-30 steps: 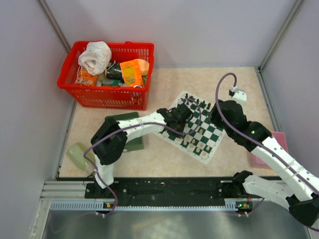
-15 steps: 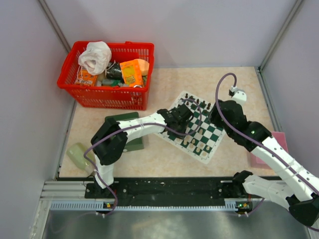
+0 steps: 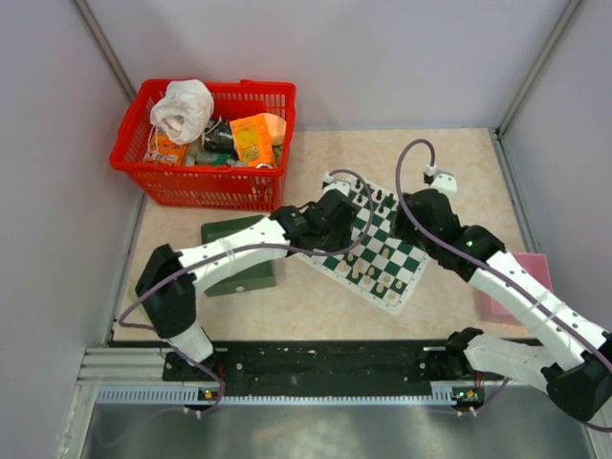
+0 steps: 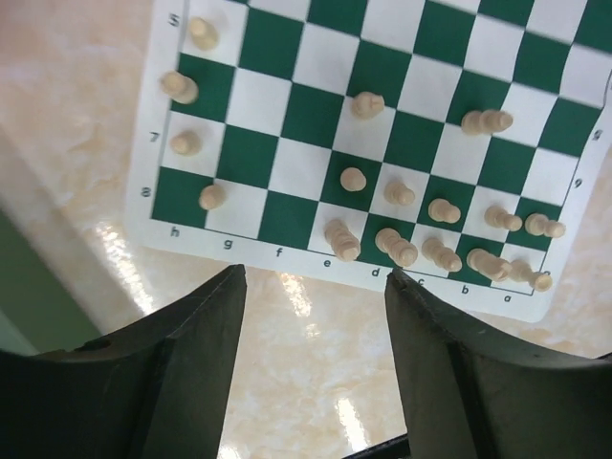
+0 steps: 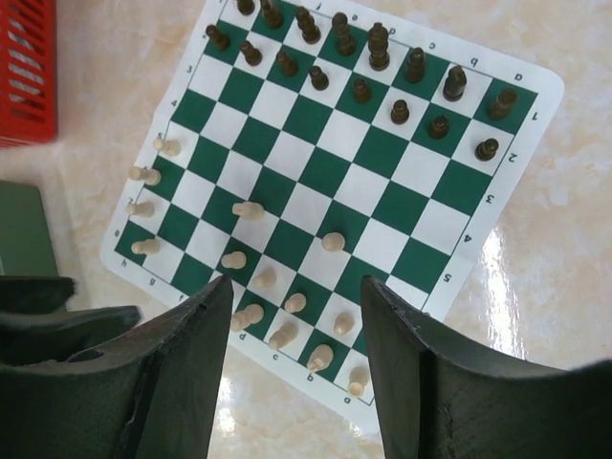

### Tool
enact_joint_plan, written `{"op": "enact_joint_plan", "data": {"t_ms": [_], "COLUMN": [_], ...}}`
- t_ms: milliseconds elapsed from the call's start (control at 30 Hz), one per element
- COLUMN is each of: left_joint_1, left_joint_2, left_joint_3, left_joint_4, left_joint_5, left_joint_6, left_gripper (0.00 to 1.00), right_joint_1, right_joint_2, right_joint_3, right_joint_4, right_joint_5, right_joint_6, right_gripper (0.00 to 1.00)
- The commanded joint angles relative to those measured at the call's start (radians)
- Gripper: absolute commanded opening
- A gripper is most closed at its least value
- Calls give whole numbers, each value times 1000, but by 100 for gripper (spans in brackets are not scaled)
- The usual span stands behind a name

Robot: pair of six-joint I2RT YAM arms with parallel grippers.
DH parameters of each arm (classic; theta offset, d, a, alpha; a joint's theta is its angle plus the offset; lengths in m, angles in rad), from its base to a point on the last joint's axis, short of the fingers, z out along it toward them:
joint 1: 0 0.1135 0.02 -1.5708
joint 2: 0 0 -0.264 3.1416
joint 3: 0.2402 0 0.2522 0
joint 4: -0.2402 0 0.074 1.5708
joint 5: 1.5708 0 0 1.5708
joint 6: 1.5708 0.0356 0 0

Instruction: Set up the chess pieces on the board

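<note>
Top external: basket [image 3: 206, 186] behind board [image 3: 402, 260]; left end effector [image 4: 316, 277], right end effector [image 5: 296, 287] parted, empty.

Sixteen black chess pieces [image 5: 361, 89], upper rows of right wrist view. Sixteen cream-white chess pieces [image 4: 353, 178], counted in left wrist view. One board [image 5: 325, 172]. One red basket [image 3: 201, 186], upper left of top view. One dark green tray [image 3: 251, 277], left of centre. One pink flat item [image 3: 535, 265], right edge.

Layout: board [image 5: 316, 167] on table [image 3: 316, 153], chess pieces [image 5: 333, 242] upon it.
Behind-left of board, basket [image 3: 206, 188]; left of board, before basket, tray [image 3: 229, 232]; pieces grouped along far and near edges.
</note>
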Motion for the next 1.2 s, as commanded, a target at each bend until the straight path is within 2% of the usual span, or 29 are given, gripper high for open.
{"op": "enact_joint_plan", "data": {"t_ms": [0, 233, 633, 900, 1167], "left_joint_1": [-1, 24, 105, 186, 252], "left_joint_2": [-145, -276, -483, -573, -613], "left_joint_3": [-50, -171, -335, -400, -441], "left_joint_4": [11, -5, -17, -25, -8], "left_joint_5": [-153, -291, -308, -279, -253], "left_joint_6": [-16, -72, -105, -103, -89], "left_gripper": [68, 82, 99, 99, 99], "right_joint_1": [-25, -45, -46, -65, -126], "right_joint_2": [50, 218, 433, 479, 487], "right_joint_3": [45, 102, 202, 222, 124], "right_joint_4": [47, 68, 84, 10, 18], "right_joint_5": [-77, -227, -329, -218, -274], "right_joint_6": [-32, -81, -117, -110, -96], "right_gripper": [56, 56, 56, 56, 53]}}
